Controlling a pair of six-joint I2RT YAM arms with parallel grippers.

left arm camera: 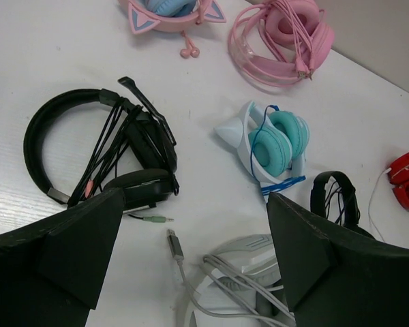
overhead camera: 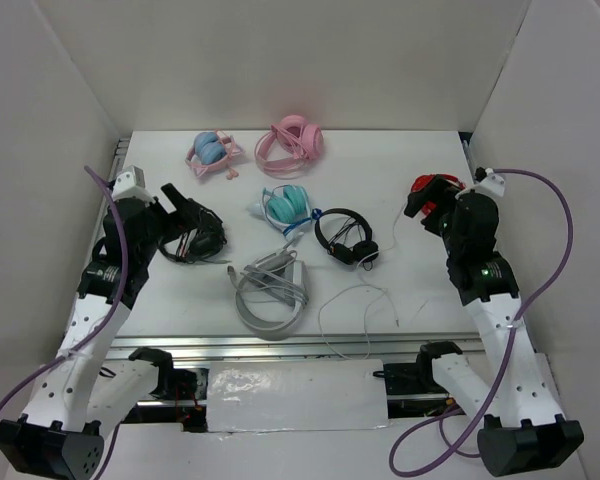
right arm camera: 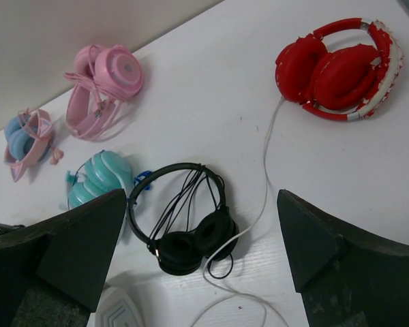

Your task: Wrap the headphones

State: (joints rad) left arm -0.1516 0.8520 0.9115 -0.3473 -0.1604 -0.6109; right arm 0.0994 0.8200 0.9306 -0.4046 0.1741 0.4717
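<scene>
Here, white table [overhead camera: 400, 170], white walls [overhead camera: 280, 60]; headphones [right arm camera: 337, 71] lie free; left gripper [left arm camera: 194, 197], right gripper [right arm camera: 201, 195] released.

Top cam: the right arm [overhead camera: 470, 235] blocks part of the bright red over-ear headphones [overhead camera: 430, 190]. Left wrist cam crops them at the right edge, and their thin white cable [right arm camera: 266, 157] runs off the right wrist cam's bottom edge.

1 red headphones [right arm camera: 337, 71], 6 other headsets [overhead camera: 270, 295], 2 arms [overhead camera: 477, 255].
</scene>
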